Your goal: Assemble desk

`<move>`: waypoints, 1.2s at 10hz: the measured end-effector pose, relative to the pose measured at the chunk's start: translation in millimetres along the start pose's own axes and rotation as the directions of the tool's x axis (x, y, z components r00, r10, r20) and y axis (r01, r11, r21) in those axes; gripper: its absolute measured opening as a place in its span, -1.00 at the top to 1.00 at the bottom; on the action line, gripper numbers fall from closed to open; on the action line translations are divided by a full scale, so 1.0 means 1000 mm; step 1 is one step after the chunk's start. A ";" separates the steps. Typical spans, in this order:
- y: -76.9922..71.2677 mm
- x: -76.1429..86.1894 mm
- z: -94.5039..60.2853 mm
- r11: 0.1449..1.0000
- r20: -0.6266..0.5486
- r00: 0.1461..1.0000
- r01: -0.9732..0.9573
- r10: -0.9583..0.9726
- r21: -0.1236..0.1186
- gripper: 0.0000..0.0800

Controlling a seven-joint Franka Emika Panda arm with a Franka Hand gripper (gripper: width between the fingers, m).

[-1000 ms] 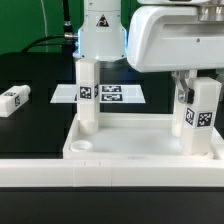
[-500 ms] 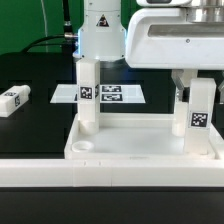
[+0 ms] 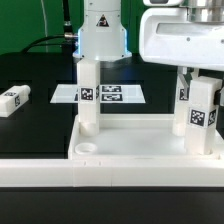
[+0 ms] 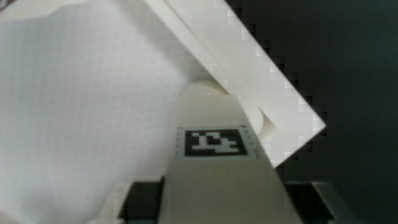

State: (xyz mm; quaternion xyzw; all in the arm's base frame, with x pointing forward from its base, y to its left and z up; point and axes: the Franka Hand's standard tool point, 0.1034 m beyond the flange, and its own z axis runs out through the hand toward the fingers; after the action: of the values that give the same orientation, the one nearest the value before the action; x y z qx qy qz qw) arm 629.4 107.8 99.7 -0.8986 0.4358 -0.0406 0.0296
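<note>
Tabletop (image 3: 140, 135) of desk flat on black table (image 3: 40, 130), rim up, just behind long white bar (image 3: 110, 168) across foreground. At rear corner toward exterior view's left, standing leg (image 3: 88, 95) upright, foot inside rim. Round socket (image 3: 86, 148) at near corner on same side. At end of tabletop toward exterior view's right, gripped leg (image 3: 203, 115) upright, tags on 2 visible faces. Directly above, gripper (image 3: 196, 74) clamped on top of gripped leg. In wrist view, 2 dark fingers (image 4: 143, 198) tight against opposite sides of tagged leg, white tabletop surface beyond. Seating of gripped leg in its socket: cannot tell. Toward exterior view's left, loose leg (image 3: 12, 100) lying flat on table, well apart from tabletop. Behind tabletop, marker board (image 3: 110, 93) flat on table, near robot base (image 3: 100, 35).
</note>
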 end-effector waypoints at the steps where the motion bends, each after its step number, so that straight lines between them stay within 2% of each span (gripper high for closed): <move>1: 0.000 0.001 0.000 0.998 -0.001 0.998 -0.064 0.064 0.000 0.27; 2: 0.000 0.000 0.000 0.994 0.000 0.994 -0.106 0.106 0.001 0.27; 3: 0.000 0.000 0.000 0.991 0.001 0.991 -0.131 0.131 0.001 0.02; 4: 0.000 0.000 0.000 0.994 0.001 0.994 -0.113 0.113 0.000 0.02; 5: 0.000 0.000 0.000 0.997 0.001 0.997 -0.076 0.076 0.000 -0.33; 6: 0.000 0.000 0.000 0.999 0.001 0.999 -0.040 0.040 0.000 -0.54; 9: 0.000 0.001 0.000 0.975 0.000 0.975 0.222 -0.222 -0.001 -0.61; 12: 0.000 0.000 0.001 0.876 0.001 0.876 0.482 -0.482 -0.002 -0.62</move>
State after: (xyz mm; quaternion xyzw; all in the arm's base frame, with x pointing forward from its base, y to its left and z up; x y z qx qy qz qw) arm 629.6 107.7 98.9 -0.9788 0.1987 -0.0461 0.0179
